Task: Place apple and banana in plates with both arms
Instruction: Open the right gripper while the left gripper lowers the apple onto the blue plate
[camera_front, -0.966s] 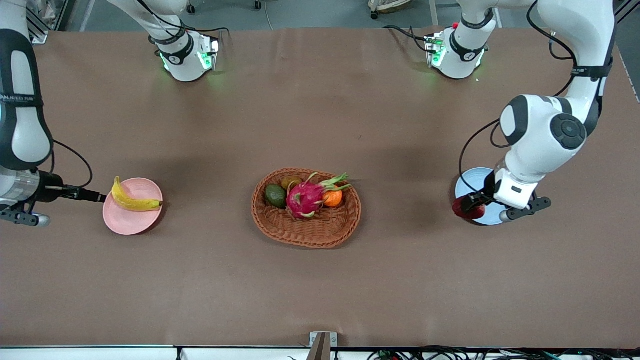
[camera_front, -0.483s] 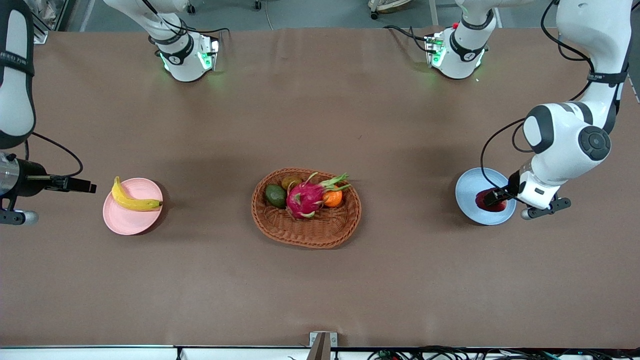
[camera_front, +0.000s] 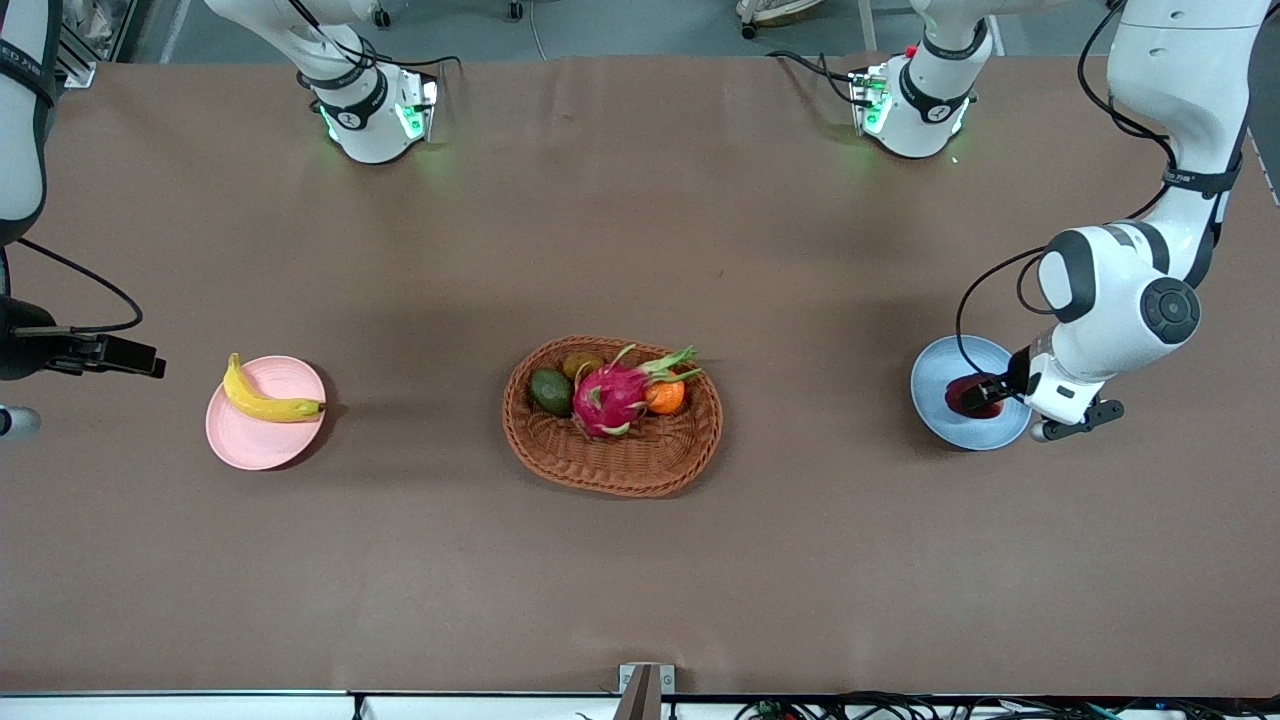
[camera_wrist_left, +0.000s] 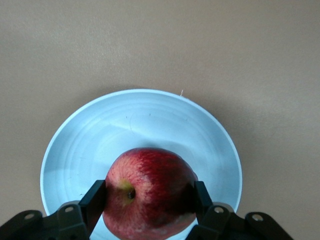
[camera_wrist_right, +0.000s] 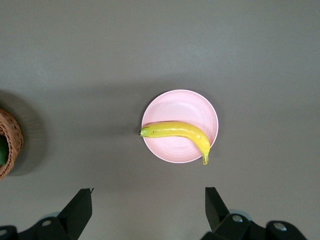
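While the left arm's black gripper clamps the glossy dark red apple over the light blue plate, the right gripper, spread empty above bare table, faces the curved yellow banana lying on the pale pink plate.

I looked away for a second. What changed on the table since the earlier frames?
The left gripper carried the apple from the blue plate's edge to over its middle, still gripping it. The right gripper, open, backed away from the pink plate. The banana and basket stayed put.
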